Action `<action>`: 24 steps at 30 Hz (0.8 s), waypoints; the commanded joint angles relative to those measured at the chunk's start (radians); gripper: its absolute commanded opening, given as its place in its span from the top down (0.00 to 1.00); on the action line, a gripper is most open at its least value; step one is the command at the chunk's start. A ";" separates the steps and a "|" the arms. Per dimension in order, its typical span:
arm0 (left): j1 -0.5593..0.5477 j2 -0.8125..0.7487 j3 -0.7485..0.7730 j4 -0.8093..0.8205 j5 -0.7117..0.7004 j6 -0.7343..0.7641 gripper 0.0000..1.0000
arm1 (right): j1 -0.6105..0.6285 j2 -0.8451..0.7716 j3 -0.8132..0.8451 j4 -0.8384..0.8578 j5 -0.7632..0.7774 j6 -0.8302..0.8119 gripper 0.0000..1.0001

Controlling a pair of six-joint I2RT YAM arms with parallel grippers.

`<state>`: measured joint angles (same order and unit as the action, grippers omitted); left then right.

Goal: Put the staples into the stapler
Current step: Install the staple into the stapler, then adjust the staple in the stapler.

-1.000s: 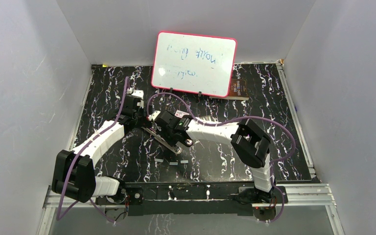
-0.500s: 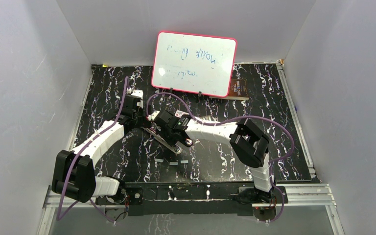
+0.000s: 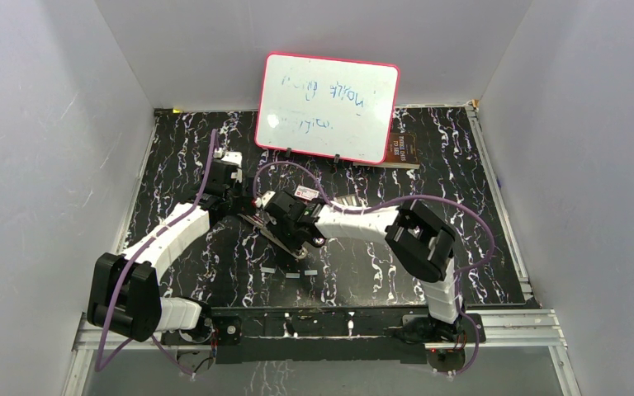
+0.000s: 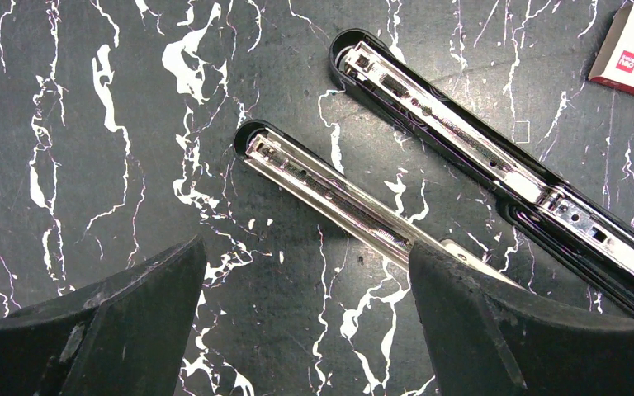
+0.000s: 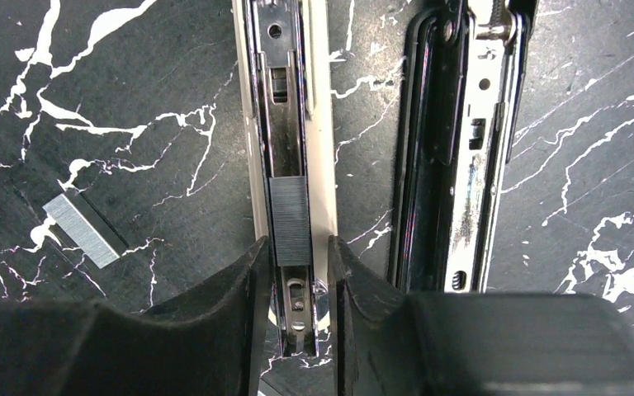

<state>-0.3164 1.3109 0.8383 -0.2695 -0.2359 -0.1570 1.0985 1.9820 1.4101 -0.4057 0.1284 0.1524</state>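
Observation:
The black stapler (image 3: 274, 233) lies opened flat, with an opened beige stapler beside it. In the right wrist view, a dark grey strip of staples (image 5: 287, 219) sits in the beige stapler's shiny rail (image 5: 289, 107). My right gripper (image 5: 297, 247) hovers over the rail's end, jaws slightly apart, holding nothing. The strip's end is just at the fingertips. A second staple strip (image 5: 82, 233) lies loose on the table to the left. My left gripper (image 4: 307, 256) is wide open over the beige stapler's far end. The rail runs under its right finger (image 4: 495, 322).
A small white box with a red label (image 4: 631, 54) lies beside the black stapler (image 3: 304, 192). Loose staple strips (image 3: 269, 271) lie near the front. A whiteboard (image 3: 328, 107) stands at the back with a brown object (image 3: 402, 148) behind it. White walls enclose the marbled black table.
My right gripper has shifted slightly along the beige stapler toward the near side. The left arm and the staplers have not moved.

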 commanded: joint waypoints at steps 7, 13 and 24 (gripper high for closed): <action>-0.004 -0.043 -0.006 -0.010 -0.005 0.008 0.09 | -0.012 -0.198 -0.119 0.209 -0.008 0.006 0.57; -0.004 -0.044 -0.004 -0.010 -0.007 0.006 0.09 | -0.016 -0.281 -0.194 0.318 -0.005 0.000 0.52; -0.003 -0.044 -0.007 -0.011 -0.008 0.007 0.09 | -0.043 -0.133 -0.105 0.288 -0.055 -0.001 0.64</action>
<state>-0.3164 1.3106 0.8383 -0.2695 -0.2363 -0.1566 1.0683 1.8057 1.2423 -0.1501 0.1116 0.1535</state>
